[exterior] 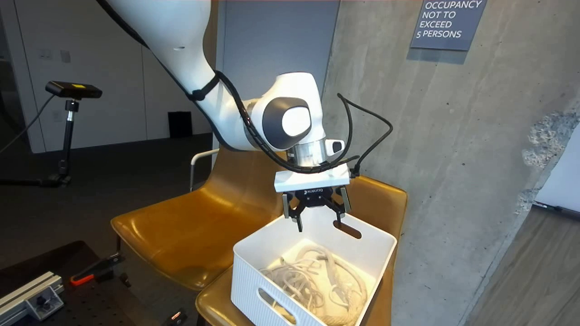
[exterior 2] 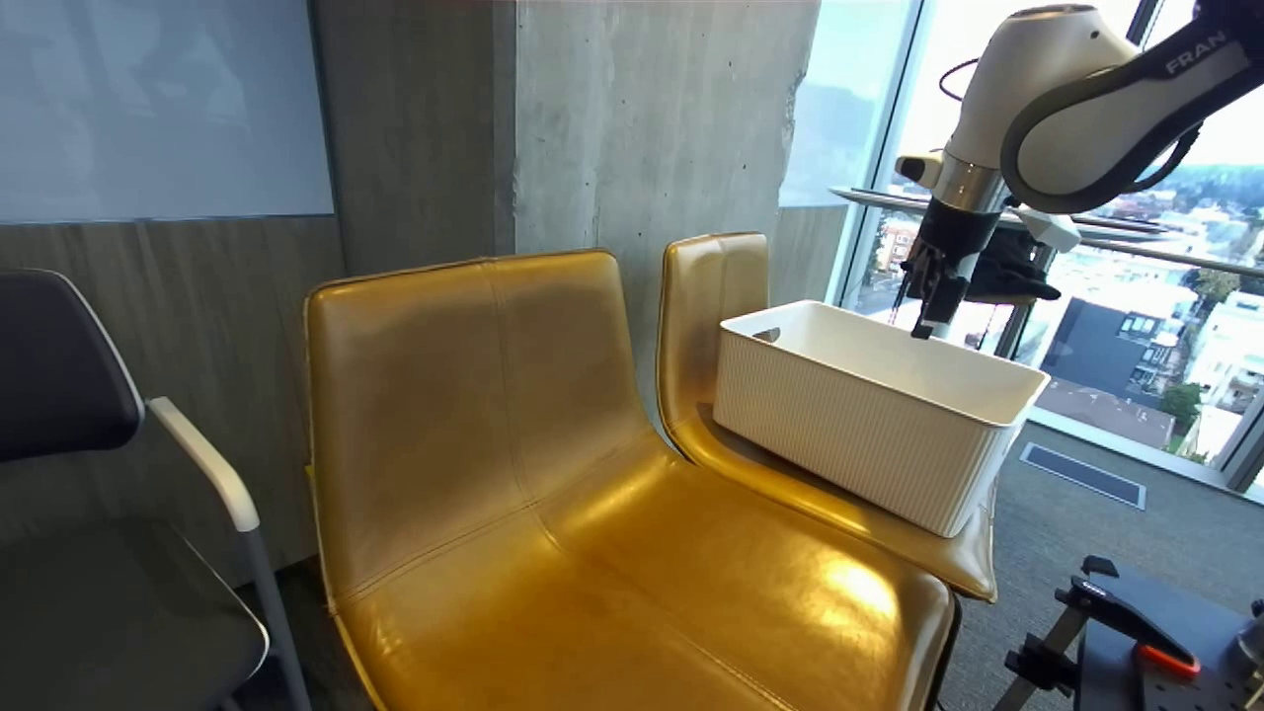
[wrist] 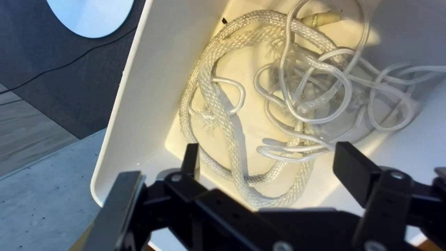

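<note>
The gripper (exterior: pixel 319 222) is empty, its 2 fingers (wrist: pixel 190 158) parted above the white box (exterior: pixel 247 280). In the wrist view, thin cord (wrist: pixel 347 92) tangles at 1 o'clock from the fingertips, thick rope (wrist: pixel 225 127) coils at 10; the high walls presumably corral them. The chair (exterior 2: pixel 928 556) beneath likely lifts the box within reach.

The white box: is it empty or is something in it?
Not empty: in the wrist view, thick rope and tangled thin cord lie inside the white box.
</note>
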You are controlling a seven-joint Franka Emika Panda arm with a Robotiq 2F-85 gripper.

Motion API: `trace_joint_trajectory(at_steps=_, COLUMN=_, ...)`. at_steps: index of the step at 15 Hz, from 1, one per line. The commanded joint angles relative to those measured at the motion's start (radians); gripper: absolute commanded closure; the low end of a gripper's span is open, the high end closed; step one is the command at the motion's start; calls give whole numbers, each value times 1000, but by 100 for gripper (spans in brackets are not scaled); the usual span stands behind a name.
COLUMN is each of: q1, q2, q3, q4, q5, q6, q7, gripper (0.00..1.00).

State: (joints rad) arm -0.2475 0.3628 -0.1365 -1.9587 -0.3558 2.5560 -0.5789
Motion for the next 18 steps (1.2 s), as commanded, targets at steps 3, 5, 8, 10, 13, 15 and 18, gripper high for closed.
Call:
trace_joint_trajectory(at_steps=3, q1=-24, q2=148, q3=18, q4=49, q5=21, q6=108, q7=-23, gripper=0)
trace_joint_trajectory(at_steps=5, q1=-29, q2=215, q3=30, q4=94, q5=23, q6=121, q7=-33, gripper=0)
trace_joint_trajectory(at_steps=8, q1=-36, q2=329, q3=47, q4=197, q5=22, q6=116, q7=-49, gripper=0)
trace_joint_trajectory(at_steps=10, q1=-39, q2=421, q3=46, q4=284, q5=12, q6=108, q7=-62, gripper=0)
trace_joint_trajectory(at_steps=13, q1=-50, q2=554, q3=41, q4=428, q5=5, q6=84, q7=-95, gripper=0)
trace_joint_trajectory(at_steps=15, q1=-61, q2=632, q3=44, q4=529, q5=11, q6=59, q7=-122, gripper=0)
trace_joint_trajectory(at_steps=18, q1=-62, q2=705, q3=44, q4=646, q5=12, q6=31, q7=-155, gripper=0)
